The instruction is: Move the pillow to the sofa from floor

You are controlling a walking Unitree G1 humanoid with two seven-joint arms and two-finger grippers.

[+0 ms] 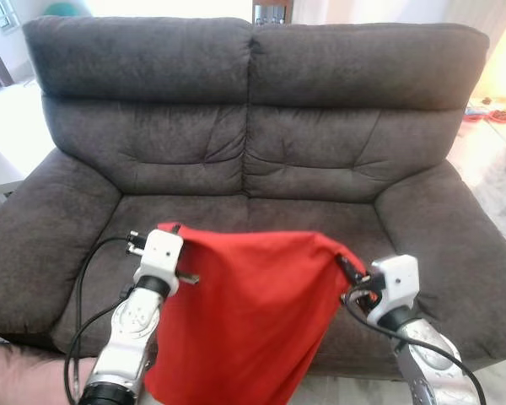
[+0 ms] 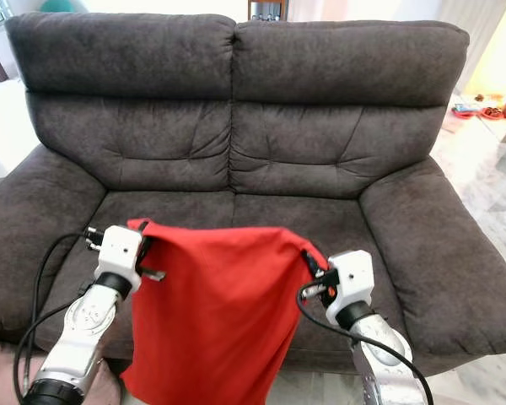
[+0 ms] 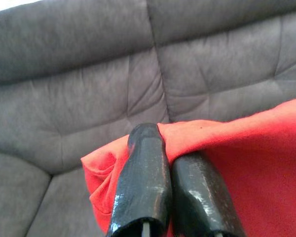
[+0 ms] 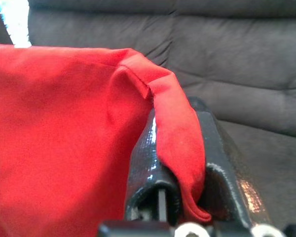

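The left pincer [image 1: 175, 229], in the lower left of the head views, is closed on one upper corner of the red cloth [image 1: 244, 325], its two black fingers [image 3: 140, 182] pressed together with the cloth gathered between them. The right pincer [image 1: 347, 263], in the lower right, is clamped on the other upper corner, a fold of red fabric being caught between its fingers [image 4: 144, 163]. The cloth is held stretched between both and hangs limp in the lower centre of the frame, before the front edge of the dark grey sofa [image 1: 253, 126], whose seat lies bare behind it.
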